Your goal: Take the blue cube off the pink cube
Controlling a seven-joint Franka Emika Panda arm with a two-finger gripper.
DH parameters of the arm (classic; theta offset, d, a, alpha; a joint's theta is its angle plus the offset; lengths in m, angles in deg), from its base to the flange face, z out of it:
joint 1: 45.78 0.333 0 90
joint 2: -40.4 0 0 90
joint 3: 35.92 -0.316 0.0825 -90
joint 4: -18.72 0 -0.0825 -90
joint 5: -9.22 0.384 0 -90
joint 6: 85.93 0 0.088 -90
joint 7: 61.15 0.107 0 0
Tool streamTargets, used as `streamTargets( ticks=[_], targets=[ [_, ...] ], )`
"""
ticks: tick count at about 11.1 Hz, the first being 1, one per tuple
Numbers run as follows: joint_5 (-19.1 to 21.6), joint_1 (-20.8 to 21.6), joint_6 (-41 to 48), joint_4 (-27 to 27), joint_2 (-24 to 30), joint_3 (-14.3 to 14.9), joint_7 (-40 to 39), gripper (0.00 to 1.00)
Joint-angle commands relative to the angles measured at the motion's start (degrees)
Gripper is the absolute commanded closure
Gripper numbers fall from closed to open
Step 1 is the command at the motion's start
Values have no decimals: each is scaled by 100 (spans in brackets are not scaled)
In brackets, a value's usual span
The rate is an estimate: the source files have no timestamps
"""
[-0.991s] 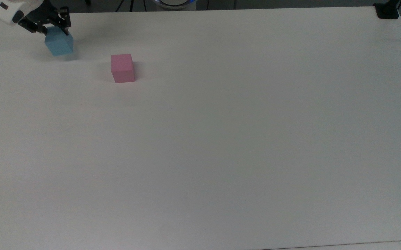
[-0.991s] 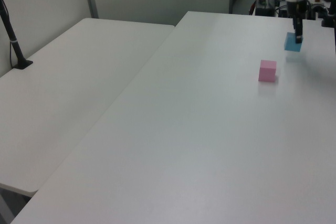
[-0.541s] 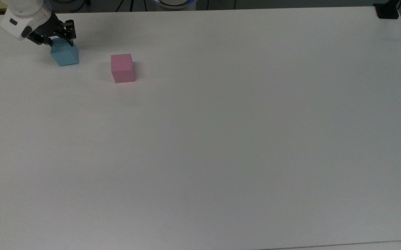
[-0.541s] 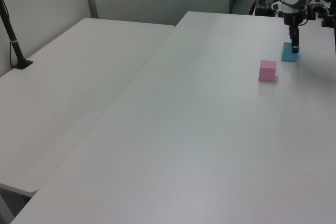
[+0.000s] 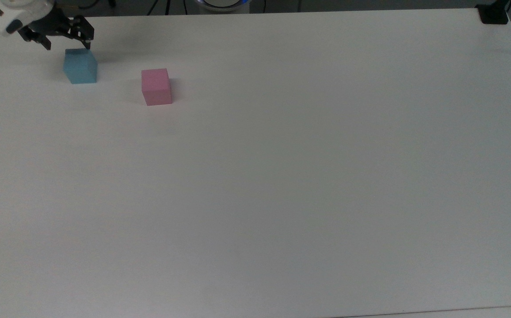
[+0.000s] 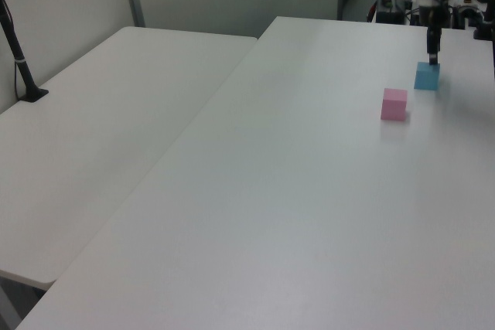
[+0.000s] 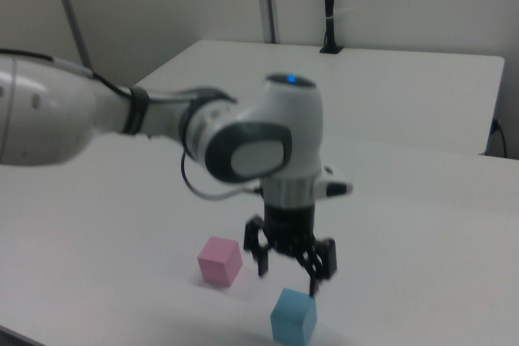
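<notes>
Gripper (image 7: 287, 269) hovers open just above blue cube (image 5: 80, 66); pink cube (image 5: 156, 86) sits apart on table (image 5: 282, 176).

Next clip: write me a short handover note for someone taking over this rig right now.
Pincer: open, holding nothing, just above the blue cube.
Blue cube: resting on the table, off the pink cube, at the top view's left of it with a clear gap between them.
Pink cube: alone on the table, nothing on top.
Done: the cubes are unstacked and the blue one is released.
Left: probably only pulling the arm clear.
</notes>
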Motion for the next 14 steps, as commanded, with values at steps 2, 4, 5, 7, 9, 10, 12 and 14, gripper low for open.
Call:
streamTargets(
  ticks=[2,4,5,7,9,10,12,14],
  targets=[
    [743,657,1871,1437,382,-33,1719,0],
    [1408,1095,1944,1509,812,45,2500,0],
    [1507,1455,1953,1509,1006,159,3027,0],
    [1430,2464,2101,1718,1157,474,4204,0],
    [1202,3318,2399,2044,1183,1036,4448,0],
    [1044,3382,2427,2036,1262,1048,3777,0],
    [719,3366,2052,2019,1237,1048,2344,0],
    [429,3339,1070,1870,1114,1056,2258,0]
  ],
)
